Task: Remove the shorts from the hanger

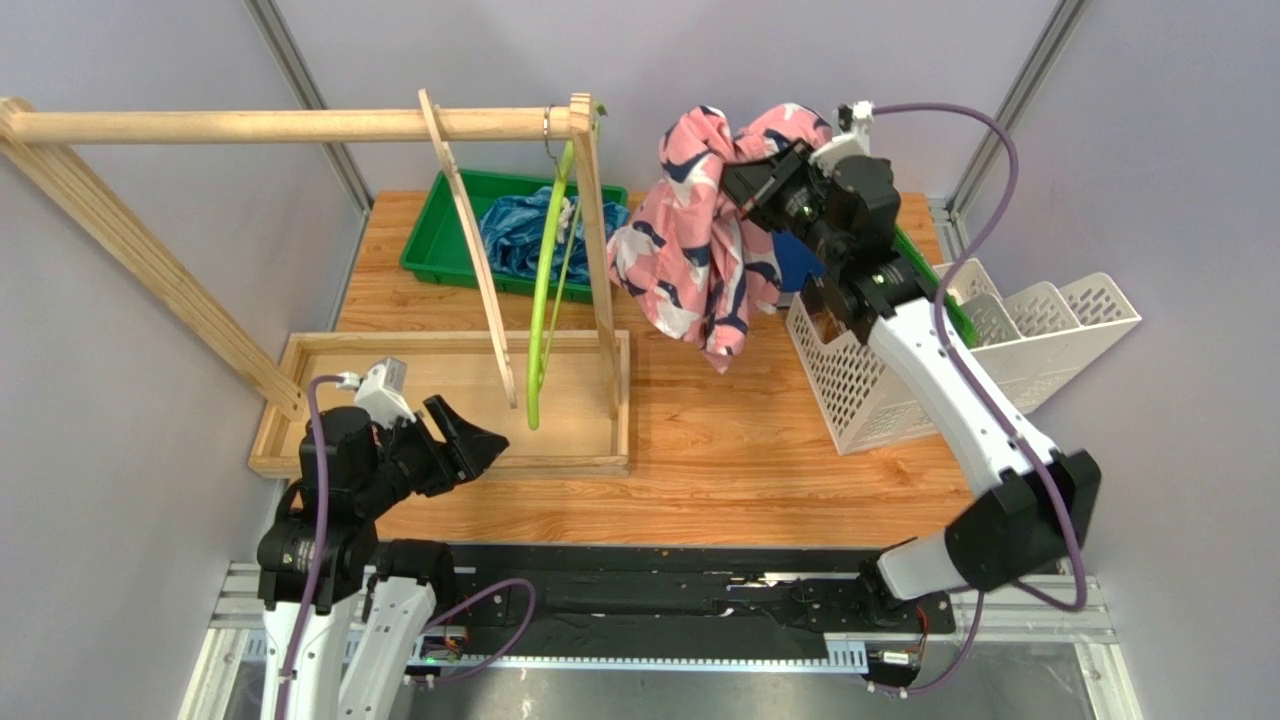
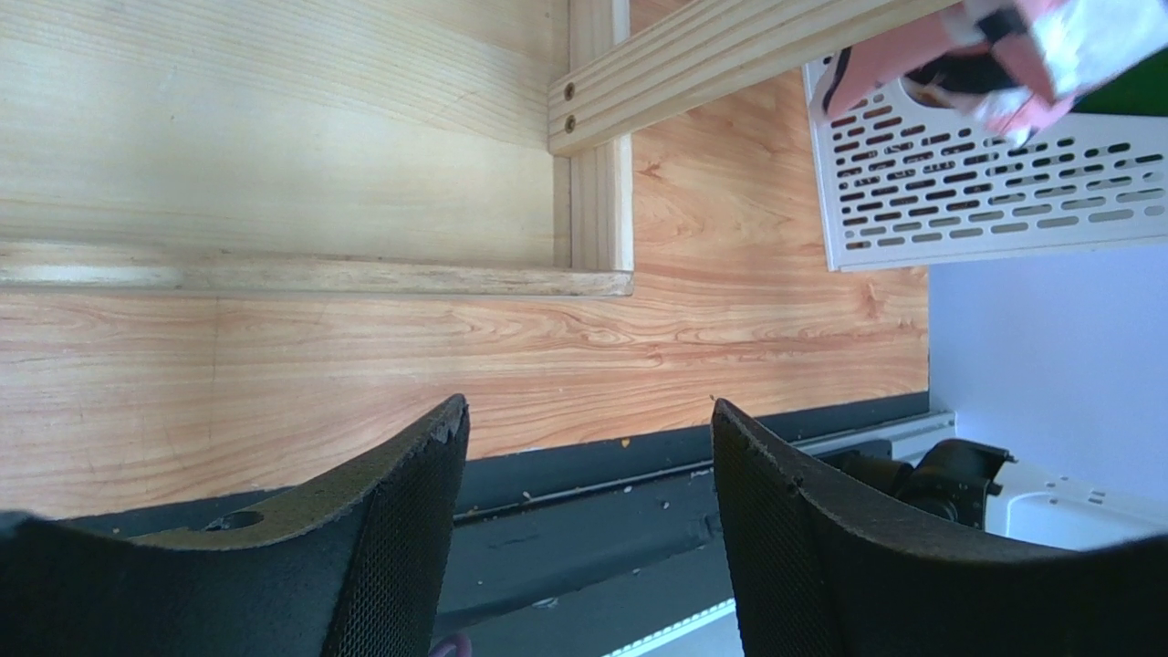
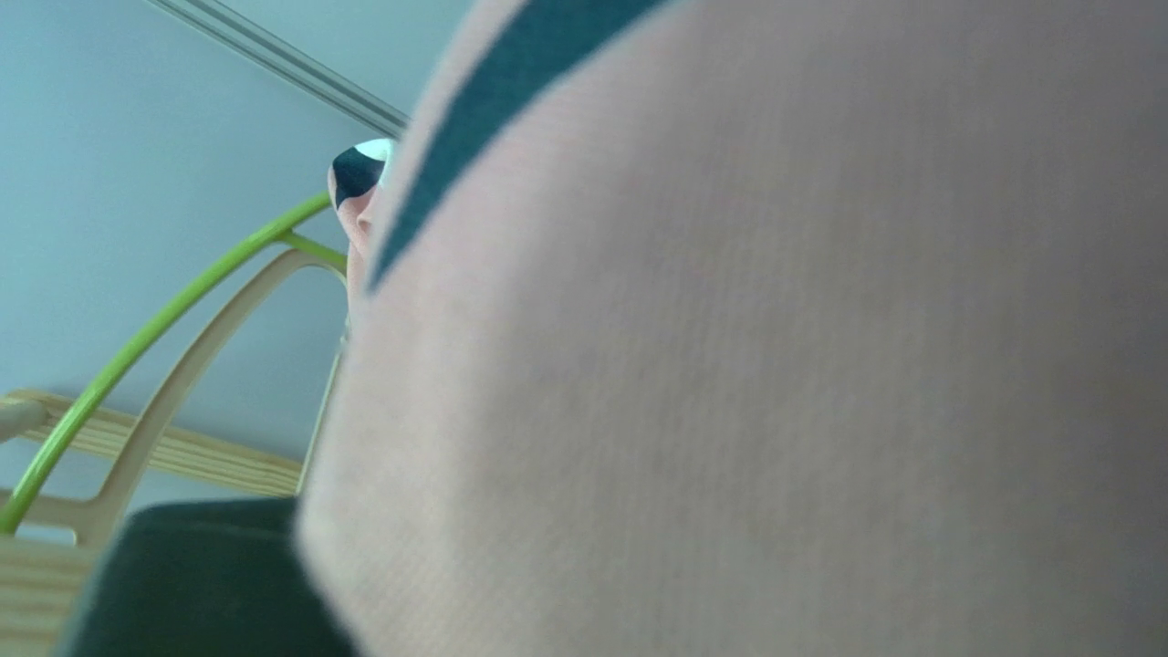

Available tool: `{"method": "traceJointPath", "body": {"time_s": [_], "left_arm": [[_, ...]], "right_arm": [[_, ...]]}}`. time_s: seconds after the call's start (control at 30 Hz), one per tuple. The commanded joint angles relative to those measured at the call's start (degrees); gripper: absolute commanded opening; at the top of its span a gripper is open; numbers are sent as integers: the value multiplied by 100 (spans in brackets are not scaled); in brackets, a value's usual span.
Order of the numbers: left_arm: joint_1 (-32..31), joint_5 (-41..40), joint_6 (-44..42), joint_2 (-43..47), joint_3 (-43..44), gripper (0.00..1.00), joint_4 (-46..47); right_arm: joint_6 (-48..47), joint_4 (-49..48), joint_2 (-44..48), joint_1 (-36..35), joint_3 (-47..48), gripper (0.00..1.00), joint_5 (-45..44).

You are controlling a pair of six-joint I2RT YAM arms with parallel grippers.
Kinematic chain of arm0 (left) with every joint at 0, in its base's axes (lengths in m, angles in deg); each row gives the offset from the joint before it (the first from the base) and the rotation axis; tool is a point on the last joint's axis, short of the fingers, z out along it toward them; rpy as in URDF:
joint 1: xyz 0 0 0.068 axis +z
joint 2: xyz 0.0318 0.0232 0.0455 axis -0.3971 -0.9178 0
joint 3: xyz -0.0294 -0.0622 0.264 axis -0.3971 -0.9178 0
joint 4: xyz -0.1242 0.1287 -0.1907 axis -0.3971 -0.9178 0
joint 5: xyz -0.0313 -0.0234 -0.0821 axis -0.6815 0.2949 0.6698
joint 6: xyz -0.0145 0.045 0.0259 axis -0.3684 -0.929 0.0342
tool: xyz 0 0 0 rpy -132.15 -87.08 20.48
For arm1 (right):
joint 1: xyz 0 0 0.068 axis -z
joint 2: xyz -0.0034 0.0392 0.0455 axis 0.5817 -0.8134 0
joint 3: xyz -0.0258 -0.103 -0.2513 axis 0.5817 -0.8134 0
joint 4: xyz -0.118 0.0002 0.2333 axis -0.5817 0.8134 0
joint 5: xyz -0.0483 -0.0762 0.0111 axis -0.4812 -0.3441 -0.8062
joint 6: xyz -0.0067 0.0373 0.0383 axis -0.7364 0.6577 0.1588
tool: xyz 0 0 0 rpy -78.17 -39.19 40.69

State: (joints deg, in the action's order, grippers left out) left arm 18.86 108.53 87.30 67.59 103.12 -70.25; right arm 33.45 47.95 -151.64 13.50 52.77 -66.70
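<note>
**Pink shorts held aloft beside the rack**

The pink shorts [image 1: 699,255] are pinched in the right gripper [image 1: 742,177], whose fingers are pressed together on the bunched fabric. The garment is held in the air between the wooden rack [image 1: 301,125] and the white perforated basket [image 1: 962,360], apart from the green hanger [image 1: 541,300] hung on the rail. The blue-teal shorts [image 1: 514,225] are seen lying in the green tray [image 1: 439,243] behind the rack. The left gripper [image 1: 469,444] is held well above the front of the rack's base, its fingers spread.

Pale lilac walls [image 1: 105,450] enclose a wood-grain table [image 1: 751,450].
</note>
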Motion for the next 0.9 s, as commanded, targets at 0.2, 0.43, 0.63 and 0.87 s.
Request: {"method": "traceJointPath", "body": {"time_s": [0.2, 0.43, 0.63, 0.87], "left_arm": [[-30, 107, -39, -234, -147, 70, 544], [-30, -270, 137, -244, -305, 70, 649], [-21, -491, 436, -357, -481, 70, 1036], [-21, -254, 1470, -735, -1104, 68, 2467]], "right_arm": [[844, -1710, -2447, 0, 2395, 0, 677], [1400, -2172, -5380, -359, 6284, 0, 748], [1550, -3030, -6704, -887, 6921, 0, -446], [1075, -2821, -7573, -1327, 7216, 0, -964]]}}
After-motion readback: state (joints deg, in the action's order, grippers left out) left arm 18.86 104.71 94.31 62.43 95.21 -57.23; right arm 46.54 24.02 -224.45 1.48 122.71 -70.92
